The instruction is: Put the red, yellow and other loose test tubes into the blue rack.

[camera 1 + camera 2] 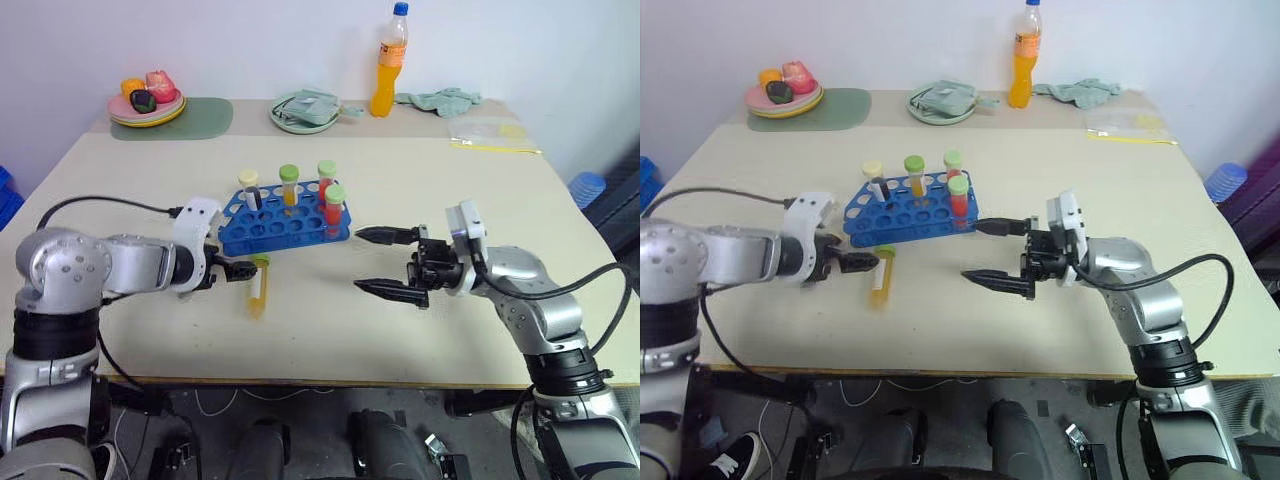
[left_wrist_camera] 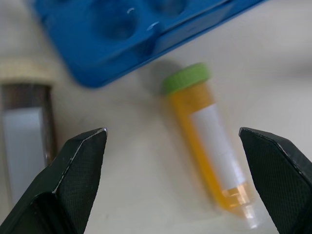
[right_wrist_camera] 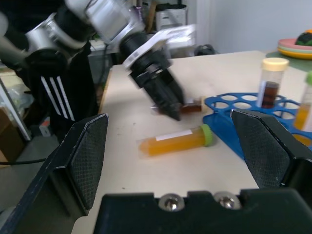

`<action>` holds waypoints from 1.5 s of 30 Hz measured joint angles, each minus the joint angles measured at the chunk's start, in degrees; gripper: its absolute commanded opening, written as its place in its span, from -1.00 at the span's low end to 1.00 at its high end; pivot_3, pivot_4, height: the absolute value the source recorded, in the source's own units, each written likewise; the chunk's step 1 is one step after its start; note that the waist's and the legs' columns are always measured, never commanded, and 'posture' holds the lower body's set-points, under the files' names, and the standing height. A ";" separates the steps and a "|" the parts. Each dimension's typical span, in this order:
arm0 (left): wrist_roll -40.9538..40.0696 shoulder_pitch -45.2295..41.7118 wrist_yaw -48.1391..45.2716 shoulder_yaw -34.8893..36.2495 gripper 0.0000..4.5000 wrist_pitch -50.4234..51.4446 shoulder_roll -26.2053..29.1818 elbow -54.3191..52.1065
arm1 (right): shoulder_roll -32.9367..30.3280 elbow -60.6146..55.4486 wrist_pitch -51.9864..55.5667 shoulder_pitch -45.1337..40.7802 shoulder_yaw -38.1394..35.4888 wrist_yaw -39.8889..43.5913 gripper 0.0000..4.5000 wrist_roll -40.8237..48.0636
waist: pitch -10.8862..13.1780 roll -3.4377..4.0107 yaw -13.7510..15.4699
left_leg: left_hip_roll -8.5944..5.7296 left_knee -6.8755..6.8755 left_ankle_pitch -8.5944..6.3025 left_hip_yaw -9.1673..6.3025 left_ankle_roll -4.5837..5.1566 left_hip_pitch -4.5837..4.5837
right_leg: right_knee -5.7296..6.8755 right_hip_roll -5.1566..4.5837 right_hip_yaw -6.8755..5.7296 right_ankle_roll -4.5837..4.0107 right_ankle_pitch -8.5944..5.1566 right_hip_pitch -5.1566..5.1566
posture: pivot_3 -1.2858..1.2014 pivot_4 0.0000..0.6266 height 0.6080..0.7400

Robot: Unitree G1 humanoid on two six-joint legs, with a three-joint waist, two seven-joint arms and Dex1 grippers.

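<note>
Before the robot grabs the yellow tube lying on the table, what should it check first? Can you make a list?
1. Left gripper fingers open wide enough: ok.
2. Yellow tube lying between those fingers: ok, it sits nearer one finger.
3. Tube free of the blue rack: ok, its green cap lies close to the rack's edge but apart from it.
4. Empty holes left in the rack: ok, several front holes are free.
5. Right gripper out of the way: ok, open and holding nothing, off to the side.
6. Tubes already standing upright in the rack: ok, four stand there.
</note>
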 measured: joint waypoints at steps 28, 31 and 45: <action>-37.47 -1.40 37.38 -22.07 1.00 -17.16 2.66 10.93 | 2.18 -2.20 -1.05 3.45 0.64 -3.38 0.97 -1.59 | -0.01 0.02 0.81 | -0.08 -0.01 0.11 0.13 -0.20 -0.02 | -0.01 -0.03 0.02 -0.01 0.00 -0.01 | 0.03 -0.52 1.00; -37.66 -1.39 38.06 -22.05 1.00 -17.93 2.63 11.38 | 2.09 -2.26 -0.71 3.61 0.63 -3.81 0.97 -1.58 | -0.01 0.02 0.76 | -0.08 -0.01 0.12 0.17 -0.20 -0.01 | 0.00 -0.01 0.02 -0.02 0.00 -0.01 | 0.03 -0.52 1.00; -38.29 -2.34 37.21 -19.68 1.00 -14.67 5.60 18.22 | 2.07 -4.45 -0.13 5.23 0.64 -5.61 0.97 -1.57 | -0.03 0.03 0.49 | -0.05 -0.03 0.12 0.18 -0.20 0.00 | 0.03 0.07 0.01 -0.02 -0.01 -0.03 | 0.03 -0.52 1.00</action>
